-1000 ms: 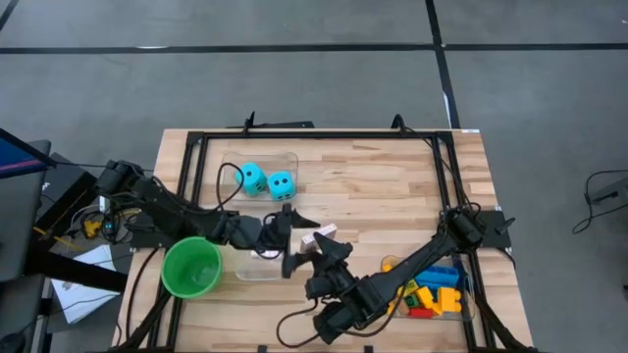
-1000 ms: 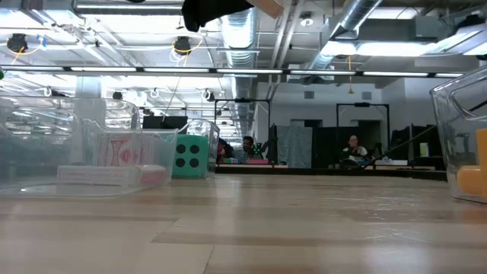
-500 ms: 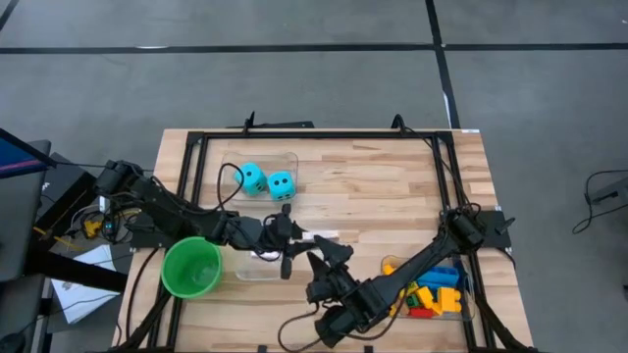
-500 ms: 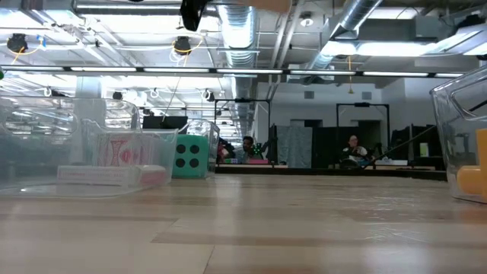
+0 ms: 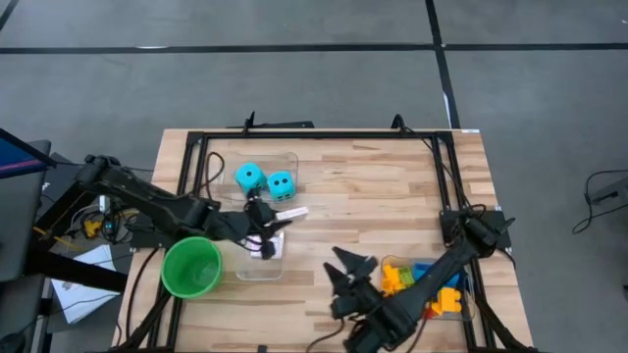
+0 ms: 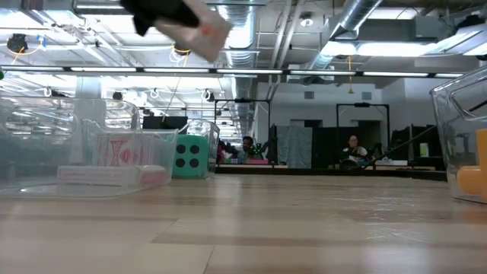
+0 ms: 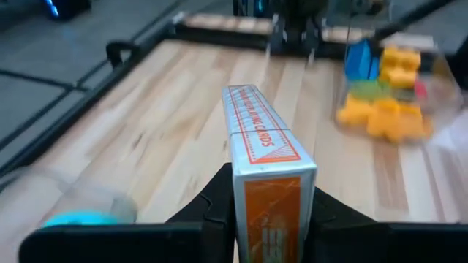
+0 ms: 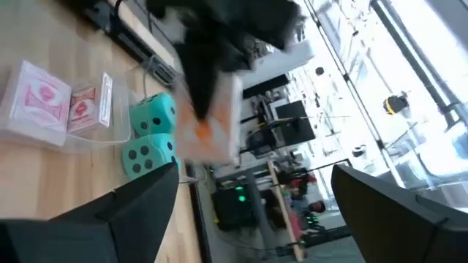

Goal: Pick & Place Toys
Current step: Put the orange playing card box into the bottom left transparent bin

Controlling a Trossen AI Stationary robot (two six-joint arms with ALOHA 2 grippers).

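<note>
High view: left gripper (image 5: 267, 224) jaws clenched on card box (image 5: 287, 213) above card bin (image 5: 278, 257); right gripper (image 5: 345, 271) jaws released, empty. Dice (image 5: 281, 183), bricks (image 5: 430, 286) binned; box pending.

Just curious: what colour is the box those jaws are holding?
White with orange-red print: the card box, clearest in the left wrist view.

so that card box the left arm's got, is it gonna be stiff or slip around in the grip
Probably stiff: the card box keeps flat faces and crisp edges while the left gripper is shut on it. It looks light, since it juts well past the fingers without sagging. The printed surface seems smooth, and the box sits tilted in the low view, so some slipping is possible.
</note>
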